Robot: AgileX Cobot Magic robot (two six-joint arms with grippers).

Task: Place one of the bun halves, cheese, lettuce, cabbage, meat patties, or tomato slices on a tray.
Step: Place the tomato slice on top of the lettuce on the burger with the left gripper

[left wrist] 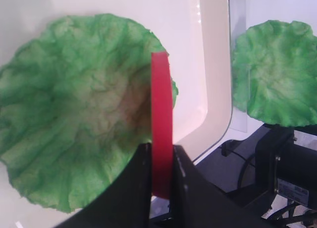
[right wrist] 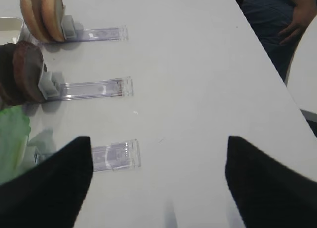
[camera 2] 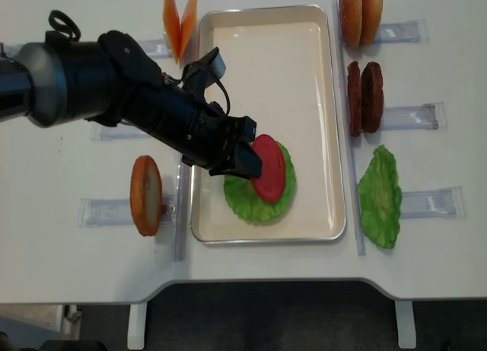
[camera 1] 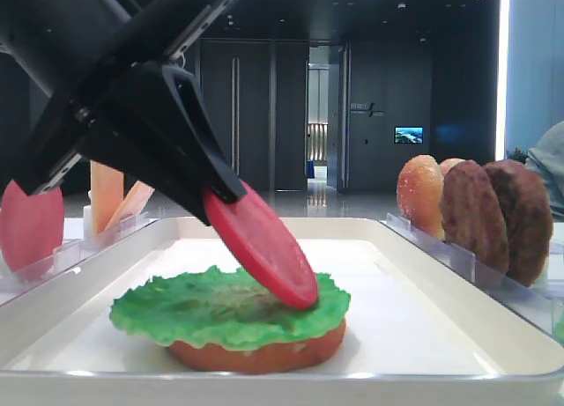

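Note:
On the white tray (camera 2: 266, 31) (camera 1: 441, 335) lies a flat orange bun half (camera 1: 256, 358) with a ruffled green lettuce (camera 2: 247, 201) (camera 1: 176, 309) (left wrist: 74, 119) on top. My left gripper (camera 2: 247, 162) (camera 1: 225, 195) (left wrist: 162, 159) is shut on a red tomato slice (camera 2: 268, 177) (camera 1: 264, 247) (left wrist: 161, 114). The slice is tilted, and its lower edge touches the lettuce. My right gripper (right wrist: 158, 188) is open over bare table, with nothing between its fingers.
Clear slotted holders (right wrist: 99, 88) flank the tray. On the left they hold cheese (camera 2: 180, 20) and another tomato slice (camera 2: 144, 195) (camera 1: 31, 225). On the right stand bun halves (camera 2: 361, 14), meat patties (camera 2: 365, 96) (camera 1: 493, 217) and a second lettuce leaf (camera 2: 380, 195).

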